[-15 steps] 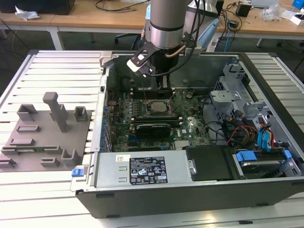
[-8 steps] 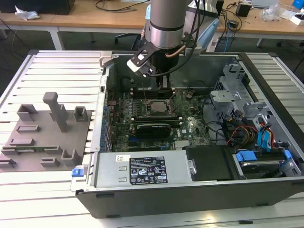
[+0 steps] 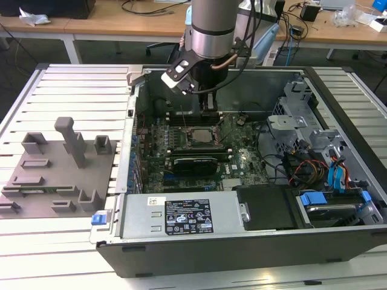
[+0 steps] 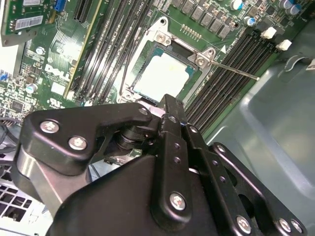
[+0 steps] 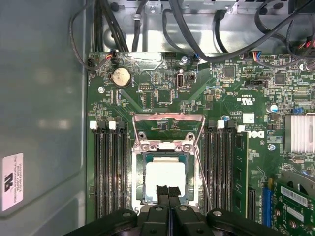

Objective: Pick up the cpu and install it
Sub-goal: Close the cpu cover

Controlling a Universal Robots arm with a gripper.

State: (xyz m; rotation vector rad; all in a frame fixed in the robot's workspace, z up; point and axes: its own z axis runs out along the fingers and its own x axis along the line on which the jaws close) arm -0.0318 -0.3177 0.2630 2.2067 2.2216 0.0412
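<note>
While the grey fixture block [image 3: 57, 169] sits on the slatted table [image 3: 78, 78] at the exterior view's left, the open computer case [image 3: 242, 248] lies just beside it to the right. Inside, the cpu [image 3: 200, 136] [image 5: 165, 173] [image 4: 162, 76] rests in its socket on the green motherboard [image 3: 242, 158], pale plate up, with memory slots [image 5: 110, 172] on both sides. The socket's hinged frame [image 5: 169, 123] is flipped open at the chip's far edge. The gripper [image 3: 208, 112] [image 5: 168, 189] [image 4: 170, 104] hovers over the cpu's near edge, its fingers pinched narrow together with nothing between them; whether they touch the chip I cannot tell. Blue-tabbed drive bays [image 3: 326, 199] fill the case's right end.
</note>
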